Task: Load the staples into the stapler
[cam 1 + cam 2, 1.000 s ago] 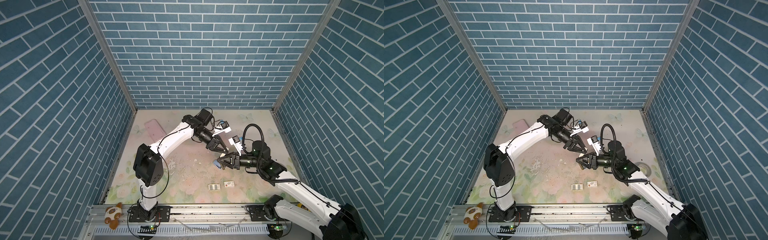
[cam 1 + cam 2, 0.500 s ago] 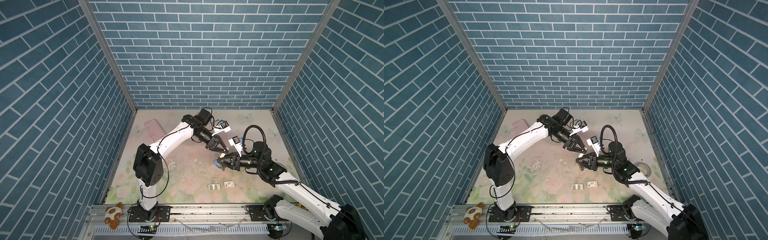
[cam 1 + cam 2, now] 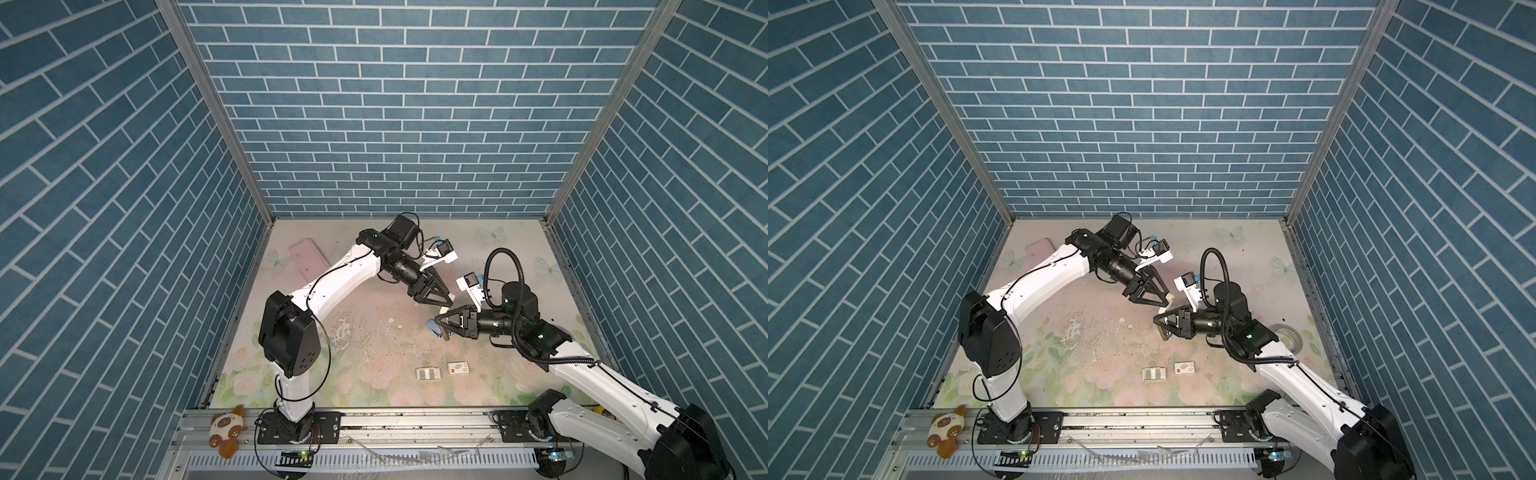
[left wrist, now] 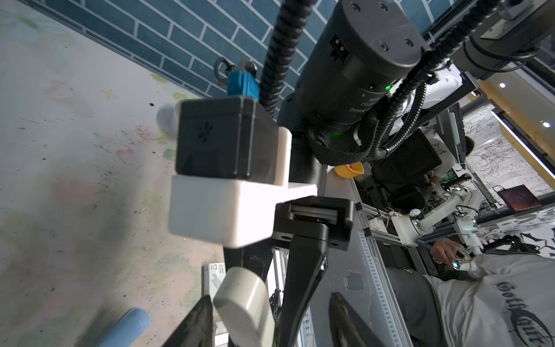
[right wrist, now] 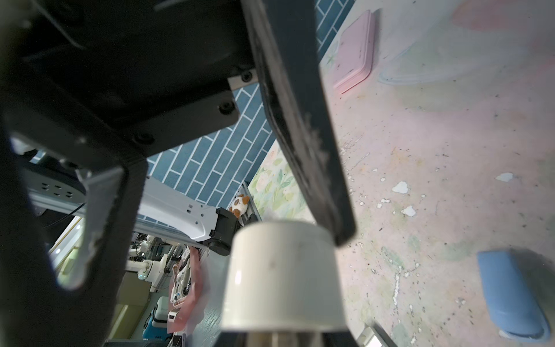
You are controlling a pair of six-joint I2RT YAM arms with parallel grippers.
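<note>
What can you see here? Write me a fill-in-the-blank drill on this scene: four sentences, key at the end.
1. The sleeve beside the staples bears a ___ mark.
2. The walls are ___ brick.
3. The plush toy sits by the base of the ___ arm.
4. The tray near the back wall is ___.

Missing words: red; blue; left; pink.

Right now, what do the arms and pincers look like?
Left arm and right arm: white shells, black joints. Left pincer and right pincer: black triangular open frames. Black camera on white bracket at each wrist. Black corrugated hose on the right.
</note>
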